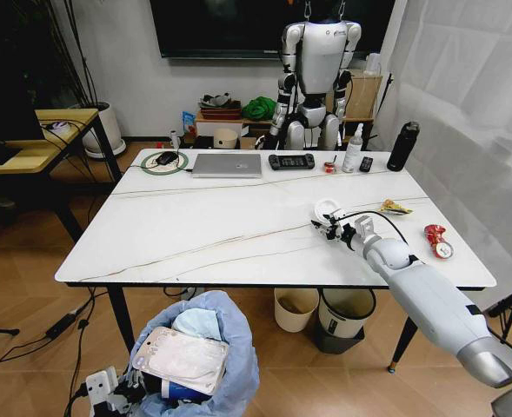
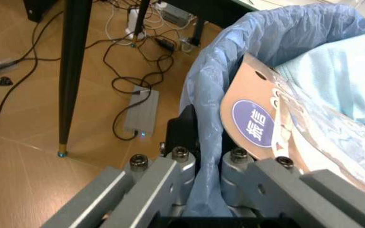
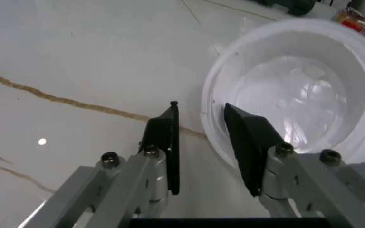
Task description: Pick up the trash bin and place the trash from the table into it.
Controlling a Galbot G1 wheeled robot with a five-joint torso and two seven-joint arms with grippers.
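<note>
The trash bin (image 1: 210, 358), lined with a puffy light-blue bag (image 2: 277, 38), hangs low in front of the table (image 1: 195, 217). My left gripper (image 1: 108, 388) (image 2: 205, 159) is shut on its rim and bag. A brown carton (image 1: 182, 358) (image 2: 252, 118) and pale tissue lie inside. On the table's right part sits a white round lid (image 1: 327, 208) (image 3: 296, 90). My right gripper (image 1: 328, 228) (image 3: 200, 108) is open at the lid, its jaws straddling the near rim. Other trash lies nearby: a crushed red can (image 1: 437, 241) and a yellow wrapper (image 1: 395, 207).
A laptop (image 1: 227, 165), game controller (image 1: 291, 161), white bottle (image 1: 353, 149) and black bottle (image 1: 402, 146) line the table's far edge. A cream bucket (image 1: 295, 308) and white-grey bin (image 1: 345, 314) stand under it. A yellow desk (image 1: 38, 143) is at left; cables (image 2: 131, 80) cross the floor.
</note>
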